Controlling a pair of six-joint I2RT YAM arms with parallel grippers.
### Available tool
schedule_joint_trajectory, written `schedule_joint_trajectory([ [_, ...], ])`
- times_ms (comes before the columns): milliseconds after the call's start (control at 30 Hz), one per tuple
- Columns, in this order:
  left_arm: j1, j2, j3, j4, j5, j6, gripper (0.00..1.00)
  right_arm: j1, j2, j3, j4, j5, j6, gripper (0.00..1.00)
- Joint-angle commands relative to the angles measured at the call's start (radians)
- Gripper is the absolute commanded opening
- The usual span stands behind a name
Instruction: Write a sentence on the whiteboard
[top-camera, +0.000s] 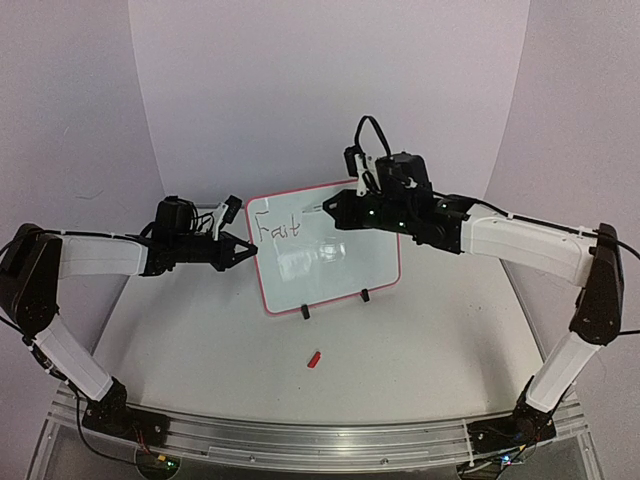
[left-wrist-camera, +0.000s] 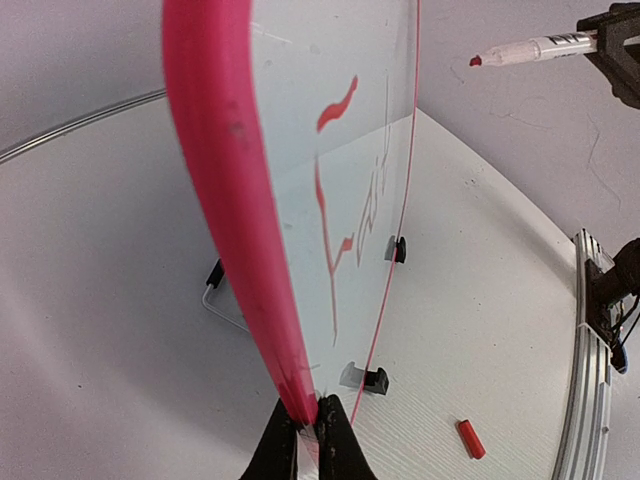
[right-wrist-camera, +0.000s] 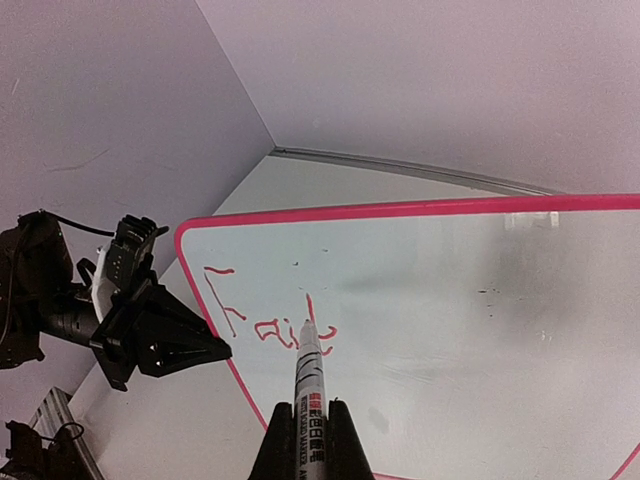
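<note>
One letter of the sentence (right-wrist-camera: 268, 330) hides behind the marker (right-wrist-camera: 310, 385).

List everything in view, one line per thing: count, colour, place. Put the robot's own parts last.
whiteboard: 1, white with a pink-red rim, upright at mid-table
writing: 1 unfinished word starting "Fai", reddish, upper left of the whiteboard
feet: 2, black, under the whiteboard's lower edge
marker: 1, white barrel with red tip, in the right gripper, pointed at the writing
cap: 1, red, lying on the table in front of the whiteboard
table: 1, white, under everything
left gripper: 1, black, shut on the whiteboard's left edge
right gripper: 1, black, shut on the marker
</note>
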Motion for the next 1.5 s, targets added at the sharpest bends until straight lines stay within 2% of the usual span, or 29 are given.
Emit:
schedule_joint_trajectory([
  [0, 0.001, 0.018, 0.012, -0.028, -0.072, 0.073, 0.00, -0.005, 0.026, 0.057, 0.026, 0.016, -0.021, 0.00],
  [733, 0.001, 0.019, 0.010, -0.024, -0.072, 0.073, 0.00, -0.029, 0.122, 0.100, 0.004, 0.040, -0.031, 0.00],
  [1467, 0.001, 0.019, 0.012, -0.026, -0.072, 0.074, 0.00, -0.029, 0.087, -0.002, -0.015, 0.004, 0.011, 0.00],
])
